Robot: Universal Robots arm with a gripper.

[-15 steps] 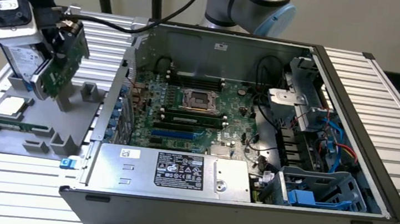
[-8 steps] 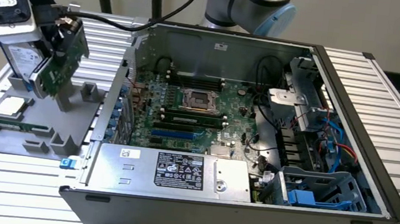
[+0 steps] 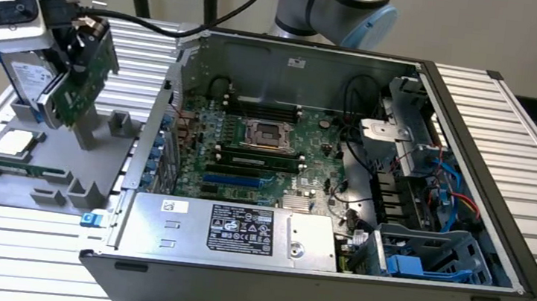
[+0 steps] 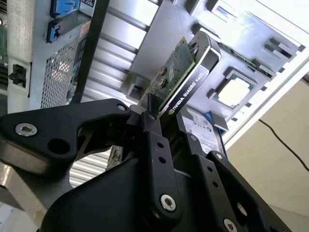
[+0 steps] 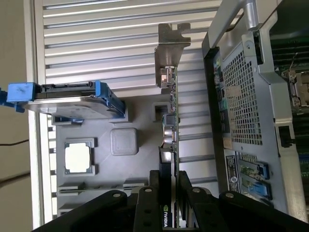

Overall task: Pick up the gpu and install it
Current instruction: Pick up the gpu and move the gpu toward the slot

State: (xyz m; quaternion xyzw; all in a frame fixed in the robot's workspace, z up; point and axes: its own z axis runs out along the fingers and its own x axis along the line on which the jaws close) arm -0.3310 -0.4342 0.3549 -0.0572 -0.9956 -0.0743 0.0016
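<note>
Open tower case (image 3: 347, 166) lies on its side on the slatted table (image 3: 511, 123), motherboard exposed. Gray parts tray (image 3: 96, 170) sits just beside it, on the exterior view's left. Gripper (image 5: 169, 182) is over the tray, black fingers (image 5: 186, 186) pinched narrow on the gpu (image 3: 81, 78). The card hangs edge-down; I can't tell whether it touches the tray. Blue-railed hard drive (image 3: 25, 76) stands just beside the card. Processor chip (image 3: 12, 142) lies flat in a tray pocket.

gripper (image 3: 84, 28) aloft, fingers (image 4: 155, 145) pinching gpu (image 4: 176, 66)
</note>
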